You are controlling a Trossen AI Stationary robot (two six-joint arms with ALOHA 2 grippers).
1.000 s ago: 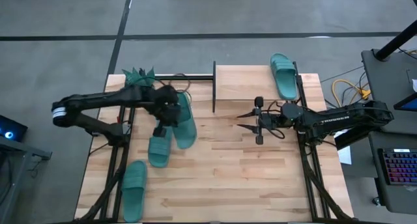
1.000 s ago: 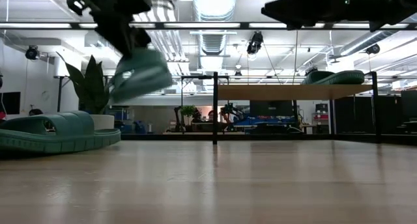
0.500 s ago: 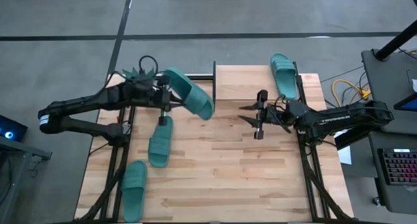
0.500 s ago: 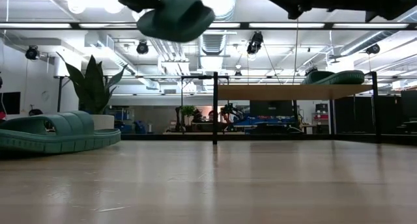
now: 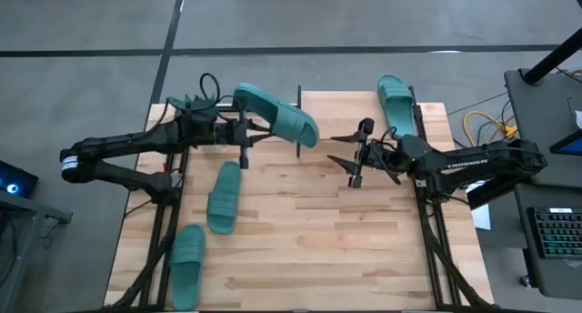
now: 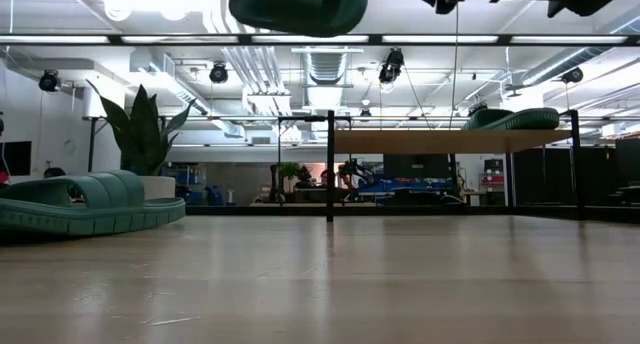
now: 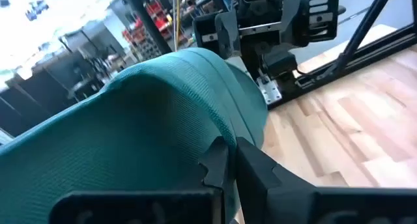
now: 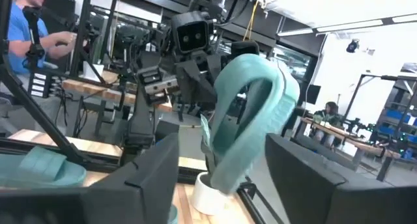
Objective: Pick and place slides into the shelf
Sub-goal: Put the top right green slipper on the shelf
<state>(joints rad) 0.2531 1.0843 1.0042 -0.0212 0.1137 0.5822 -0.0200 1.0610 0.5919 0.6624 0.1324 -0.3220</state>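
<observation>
Wooden table (image 5: pixel 364 249): 2 slides (image 5: pixel 224 196) (teal); shelf (image 5: pixel 341 113): 1 slide (image 5: pixel 396 105).

Low light-wood shelf w/ thin black metal frame (image 5: pixel 359 116) at far edge of wooden tabletop (image 5: pixel 309 249), right of centre. One teal-green rubber slide (image 5: pixel 396 104) lying on shelf top, along its right edge. Second teal slide (image 5: pixel 276 116) held up in air by left gripper (image 5: pixel 244 137), off the table, just left of shelf's left post, tilted. Right gripper (image 5: pixel 344 149) facing it from the right, in front of shelf, apart from the slide. Third teal slide (image 5: pixel 224 196) flat on tabletop, left of centre; fourth teal slide (image 5: pixel 187 254) nearer front-left corner. Spiky green plant (image 5: pixel 188 103) at far-left corner, behind left arm.
</observation>
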